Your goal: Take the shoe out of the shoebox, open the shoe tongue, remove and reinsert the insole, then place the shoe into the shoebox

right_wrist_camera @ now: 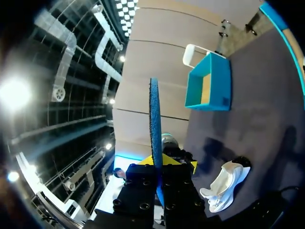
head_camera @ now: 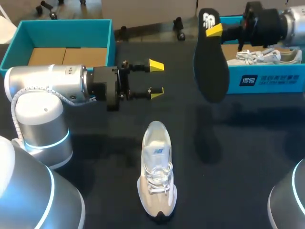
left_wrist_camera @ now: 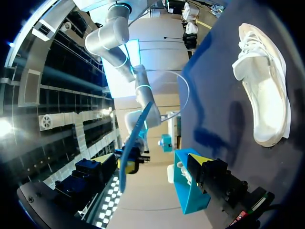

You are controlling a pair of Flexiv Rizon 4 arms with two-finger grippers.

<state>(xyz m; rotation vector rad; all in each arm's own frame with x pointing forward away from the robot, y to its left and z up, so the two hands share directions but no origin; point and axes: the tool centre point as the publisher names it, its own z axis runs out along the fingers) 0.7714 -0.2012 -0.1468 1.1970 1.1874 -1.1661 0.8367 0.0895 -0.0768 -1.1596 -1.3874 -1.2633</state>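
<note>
A white sneaker (head_camera: pixel 156 171) lies on the dark table, toe toward the near side; it also shows in the left wrist view (left_wrist_camera: pixel 264 90) and the right wrist view (right_wrist_camera: pixel 224 186). My right gripper (head_camera: pixel 215 30) is shut on the heel end of a black insole (head_camera: pixel 211 67), which hangs in the air beside the teal shoebox (head_camera: pixel 267 81). From the right wrist, the insole (right_wrist_camera: pixel 155 119) stands edge-on between the yellow tips (right_wrist_camera: pixel 162 160). My left gripper (head_camera: pixel 156 78) is open and empty above the table, a little beyond the sneaker's heel.
A second white shoe (head_camera: pixel 262 57) lies inside the shoebox at the back right. A second open teal box (head_camera: pixel 62 28) with a cardboard bottom sits at the back left, behind my left arm (head_camera: pixel 52 86).
</note>
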